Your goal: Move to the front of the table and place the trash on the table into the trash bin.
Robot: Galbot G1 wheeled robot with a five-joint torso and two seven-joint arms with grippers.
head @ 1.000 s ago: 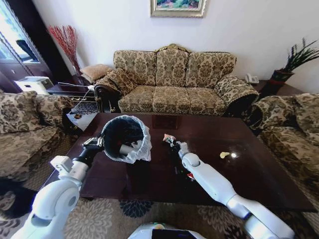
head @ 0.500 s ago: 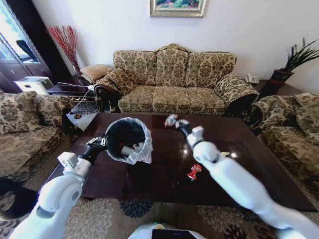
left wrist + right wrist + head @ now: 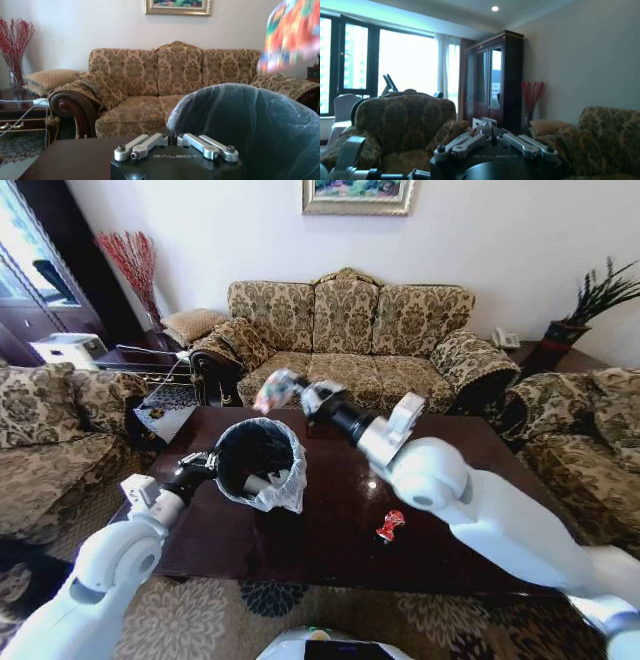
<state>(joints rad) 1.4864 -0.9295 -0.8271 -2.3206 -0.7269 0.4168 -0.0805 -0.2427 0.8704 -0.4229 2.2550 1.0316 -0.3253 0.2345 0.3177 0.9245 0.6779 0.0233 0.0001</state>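
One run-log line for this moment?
left claw: holds trash bin tilted | right claw: wrapper gripped above bin | table: red wrapper remains

bright daylight | windows (image 3: 380, 71) blown out | wrapper (image 3: 292, 35) blurred, perhaps motion

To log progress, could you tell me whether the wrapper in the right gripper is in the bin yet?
Not yet. The right gripper holds the wrapper in the air just above the bin, which the left gripper holds tilted.
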